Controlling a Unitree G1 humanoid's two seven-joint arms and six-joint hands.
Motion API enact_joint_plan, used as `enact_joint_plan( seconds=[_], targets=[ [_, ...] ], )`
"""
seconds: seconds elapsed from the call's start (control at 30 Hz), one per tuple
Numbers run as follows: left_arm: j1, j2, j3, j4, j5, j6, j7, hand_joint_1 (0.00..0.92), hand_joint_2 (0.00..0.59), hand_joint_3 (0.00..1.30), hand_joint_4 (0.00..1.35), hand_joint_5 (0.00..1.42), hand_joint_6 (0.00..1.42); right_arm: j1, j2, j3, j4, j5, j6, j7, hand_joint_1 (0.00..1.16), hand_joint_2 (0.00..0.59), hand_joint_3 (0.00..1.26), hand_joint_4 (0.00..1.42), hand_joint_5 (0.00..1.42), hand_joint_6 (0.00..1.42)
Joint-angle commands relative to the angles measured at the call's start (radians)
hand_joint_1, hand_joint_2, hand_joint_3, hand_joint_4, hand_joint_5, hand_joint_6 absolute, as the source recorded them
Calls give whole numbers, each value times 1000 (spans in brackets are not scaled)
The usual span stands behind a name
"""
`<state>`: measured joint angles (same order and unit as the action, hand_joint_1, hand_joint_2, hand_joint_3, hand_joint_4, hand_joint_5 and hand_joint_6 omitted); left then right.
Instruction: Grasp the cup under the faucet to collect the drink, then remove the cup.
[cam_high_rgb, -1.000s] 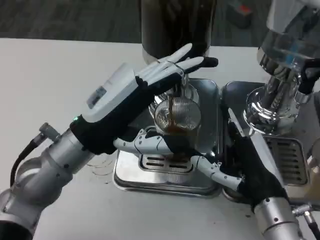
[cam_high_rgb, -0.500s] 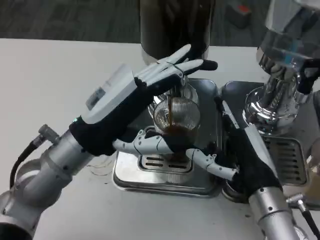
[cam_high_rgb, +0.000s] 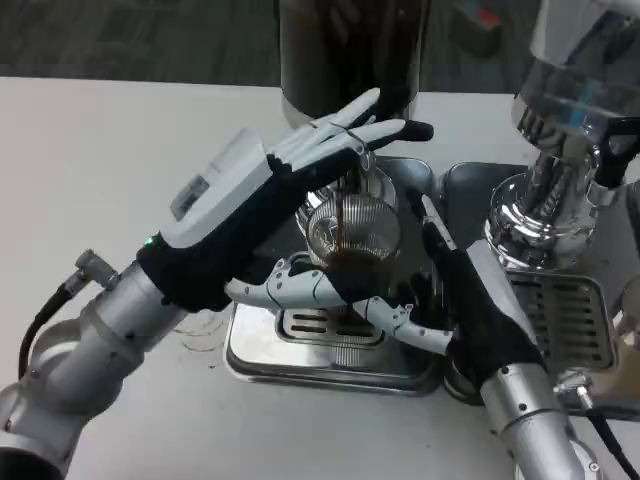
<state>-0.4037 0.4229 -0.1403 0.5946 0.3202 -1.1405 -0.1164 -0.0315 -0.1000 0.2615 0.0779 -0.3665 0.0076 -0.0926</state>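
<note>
Left hand (cam_high_rgb: 255, 195) reaches forward, fingers extended; right hand (cam_high_rgb: 465, 300) spread open.

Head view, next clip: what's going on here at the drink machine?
A glass cup sits on the metal drip tray under the faucet, and a dark stream is running into it; it is partly filled. The left hand reaches over the cup toward the faucet, with its thumb held in the air. The right hand is close beside the cup, fingers spread toward it, not clearly gripping. The cup is not yet removed.
</note>
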Motion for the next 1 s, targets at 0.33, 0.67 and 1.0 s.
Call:
enact_joint_plan(
  seconds=[0.33, 0.67, 1.0],
  targets=[
    [69, 22, 98, -79, 2, 96, 69, 0, 142, 190, 17, 172, 100, -23, 17, 3, 35, -2, -52, -10, 703, 209, 0, 0, 0, 0],
    [184, 55, 235, -199, 136, 157, 220, 0, 155, 147, 0, 129, 31, -25, 21, -6, 39, 14, -66, 0, 692, 210, 0, 0, 0, 0],
    [366, 120, 287, -203, 311, 269, 411, 0, 149, 130, 0, 89, 0, -26, 46, -3, 51, 31, -74, -6, 694, 196, 0, 0, 0, 0]
  ],
)
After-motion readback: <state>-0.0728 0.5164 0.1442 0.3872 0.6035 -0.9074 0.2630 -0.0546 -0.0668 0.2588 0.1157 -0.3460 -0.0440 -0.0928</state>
